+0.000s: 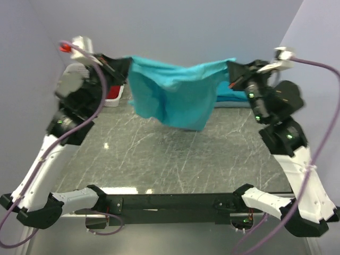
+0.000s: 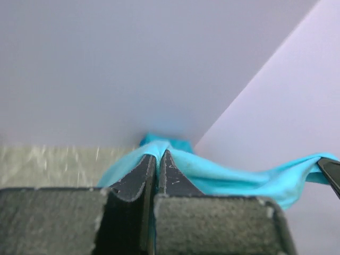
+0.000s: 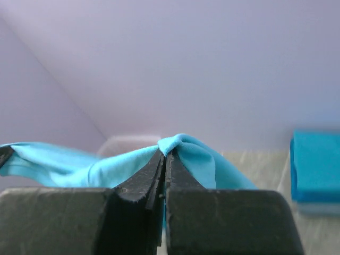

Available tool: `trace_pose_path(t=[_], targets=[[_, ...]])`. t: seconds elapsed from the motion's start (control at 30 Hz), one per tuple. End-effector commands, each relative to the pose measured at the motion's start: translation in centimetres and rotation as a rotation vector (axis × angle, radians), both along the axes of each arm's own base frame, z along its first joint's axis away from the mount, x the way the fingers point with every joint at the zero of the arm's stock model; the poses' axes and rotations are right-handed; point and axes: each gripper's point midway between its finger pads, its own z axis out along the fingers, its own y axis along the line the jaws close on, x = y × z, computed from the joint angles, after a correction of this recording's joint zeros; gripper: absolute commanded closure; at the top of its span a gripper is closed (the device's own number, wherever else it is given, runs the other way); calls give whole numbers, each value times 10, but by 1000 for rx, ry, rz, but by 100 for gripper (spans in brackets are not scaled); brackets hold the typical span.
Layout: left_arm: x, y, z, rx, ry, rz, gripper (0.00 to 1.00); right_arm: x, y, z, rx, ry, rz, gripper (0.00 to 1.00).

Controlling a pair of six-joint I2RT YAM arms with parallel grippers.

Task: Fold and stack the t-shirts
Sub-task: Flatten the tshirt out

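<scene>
Two grips need even tension: the left pincer [image 2: 158, 156] and right pincer [image 3: 166, 154], each clamped on the t-shirt [image 1: 175, 93], should probably spread apart until its sagging top edge goes taut before lowering. The turquoise shirt hangs crumpled over the worktop [image 1: 159, 154] at twelve o'clock, its bottom edge uneven.

so the table [image 1: 159, 159] is a dark grey-green marble-look slab with thin white veins all over and a small glare spot toward the left. at the far left end of it there's a little white bin [image 1: 113, 95] with something red inside, can't make out what. behind it all, just plain pale lavender-grey walls [image 1: 186, 26] meeting in a corner at the back right.
</scene>
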Motion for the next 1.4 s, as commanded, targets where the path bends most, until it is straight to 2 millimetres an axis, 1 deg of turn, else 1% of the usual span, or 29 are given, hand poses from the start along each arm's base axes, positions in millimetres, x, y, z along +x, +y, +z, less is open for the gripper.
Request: trace_pose_path(t=[0.0, 0.07, 0.17, 0.27, 0.37, 0.5, 0.53, 0.57, 0.6, 0.63, 0.67, 0.7, 0.73, 0.77, 0.8, 0.83, 0.87, 0.9, 0.93, 0.97, 1.0, 1.1, 1.13, 1.17, 1.23, 1.27, 1.3, 1.33, 1.37], targets=[[-40, 12, 72, 74, -184, -53, 99, -41, -27, 65, -13, -171, -26, 100], [-65, 13, 104, 75, -271, -113, 99, -69, -30, 93, -7, -256, 27, 100], [-83, 21, 129, 66, -335, -124, 99, -93, -37, 118, -5, -344, 50, 100], [-81, 23, 135, 72, -356, -103, 100, -95, -43, 126, -6, -372, 24, 100], [-62, 21, 130, 80, -335, -58, 100, -82, -42, 124, -26, -357, -11, 100], [-18, 22, 118, 101, -297, 72, 100, -33, -36, 113, -67, -296, -104, 100], [2, 20, 110, 120, -278, 87, 100, -24, -37, 112, -78, -294, -124, 100], [11, 19, 108, 121, -276, 83, 100, -7, -31, 105, -95, -277, -127, 100], [21, 20, 105, 120, -271, 81, 100, 0, -31, 108, -83, -291, -127, 100], [46, 24, 95, 114, -247, 74, 100, 8, -23, 107, -98, -302, -84, 100], [56, 29, 97, 96, -243, 81, 100, 29, -25, 100, -107, -284, -96, 100], [70, 35, 95, 90, -233, 90, 100, 35, -25, 107, -85, -311, -77, 100], [101, 43, 79, 94, -189, 108, 100, 43, -23, 109, -86, -317, -57, 100], [100, 41, 95, 97, -232, 61, 100, 63, -21, 102, -98, -301, -43, 100], [107, 37, 96, 109, -240, 26, 100, 64, -23, 116, -89, -331, -48, 100], [119, 35, 102, 122, -264, 4, 100, 70, -24, 120, -97, -334, -55, 100], [117, 25, 107, 139, -298, -59, 100, 89, -17, 112, -116, -313, -38, 100], [118, 22, 112, 145, -321, -74, 99, 84, -18, 129, -111, -341, -39, 100], [129, 17, 109, 146, -320, -87, 100, 87, -18, 133, -112, -342, -38, 100], [118, 19, 132, 132, -378, -92, 100, 100, -14, 130, -116, -326, -33, 100], [116, 16, 138, 131, -403, -116, 100, 92, -15, 144, -107, -349, -32, 100], [106, 20, 155, 115, -456, -124, 99, 89, -16, 150, -115, -363, -26, 100], [90, 24, 165, 122, -487, -114, 100, 86, -16, 149, -121, -364, -22, 100], [99, 24, 148, 137, -446, -107, 99, 75, -18, 153, -121, -377, -19, 100], [91, 31, 129, 167, -427, -78, 100, 83, -14, 122, -130, -303, -2, 100], [87, 33, 120, 186, -416, -74, 100, 69, -16, 120, -105, -296, 11, 100], [85, 33, 107, 210, -396, -72, 100, 83, -10, 78, -115, -204, 31, 100], [79, 35, 75, 274, -352, -77, 100, 85, -10, 57, -101, -153, 29, 100], [77, 34, 53, 318, -317, -90, 100, 68, -12, 50, -55, -131, 43, 100]])
